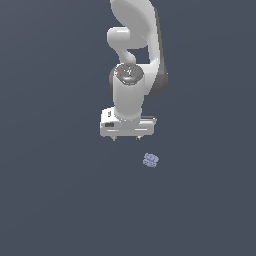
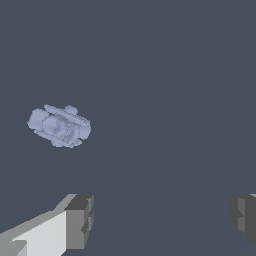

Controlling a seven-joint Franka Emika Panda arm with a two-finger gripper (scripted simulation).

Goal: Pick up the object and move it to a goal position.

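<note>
Nearest the wrist camera are the two grey fingertips (image 2: 80, 220) of the gripper (image 2: 162, 217), one at each side of the frame with a wide stretch of bare floor between them; the jaws are spread apart and hold nothing. Each fingertip is a blocky grey pad, and the one toward the object is backed by a white finger body. Beyond them lies the object (image 2: 59, 126), a small pale lavender-blue lump with a ridged, bumpy surface, resting on the dark slate-grey floor (image 2: 165, 75) and clear of both fingertips, offset to the side of the gap rather than in line with it.

Exterior view, from its left to its right: the white gripper (image 1: 126, 138) hangs with its broad body level and its two short finger ends pointing straight down, set apart from each other. Above it rises the white wrist column, capped by a grey round joint (image 1: 128, 73), and above that the arm (image 1: 137, 25) curves up and out of the frame's upper edge, with a dark grey band along its side toward the exterior view's right. Further toward the exterior view's right, and lower in the frame than the finger ends, sits the object (image 1: 150, 160) on the floor (image 1: 50, 200), near the gripper but not touching it.
</note>
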